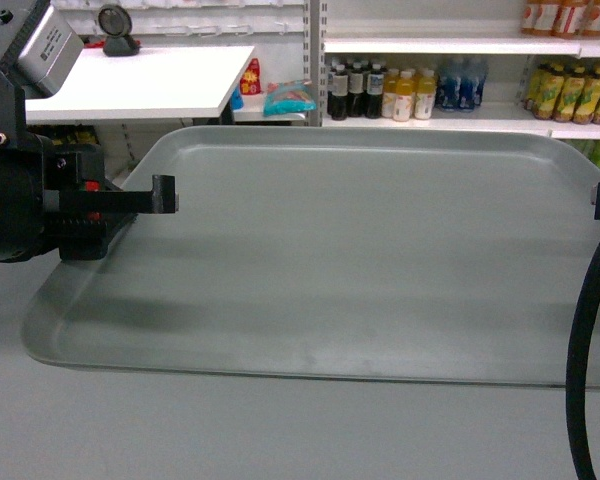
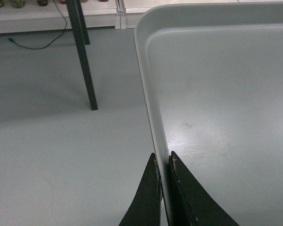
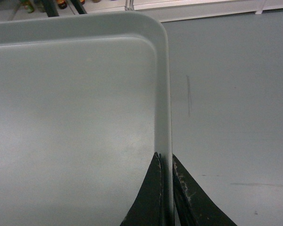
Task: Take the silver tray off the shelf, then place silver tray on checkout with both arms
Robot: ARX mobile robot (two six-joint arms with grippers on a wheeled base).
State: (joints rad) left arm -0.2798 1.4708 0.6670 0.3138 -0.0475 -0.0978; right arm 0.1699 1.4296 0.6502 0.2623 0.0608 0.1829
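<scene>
Tray (image 1: 360, 260) fills the middle of the head view, held level in the air, long axis running left to right. Only that view shows the white checkout table (image 1: 130, 85) upper left. Wrist views show each grip up close: left claw (image 2: 164, 162) pinches the left rim, right claw (image 3: 166, 162) pinches the right rim.

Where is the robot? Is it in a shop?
Probably a small shop, or a mock-up of one. White shelves hold rows of drink bottles, and a white counter carries a black scanner. The robot holds a silver tray above the grey floor.
</scene>
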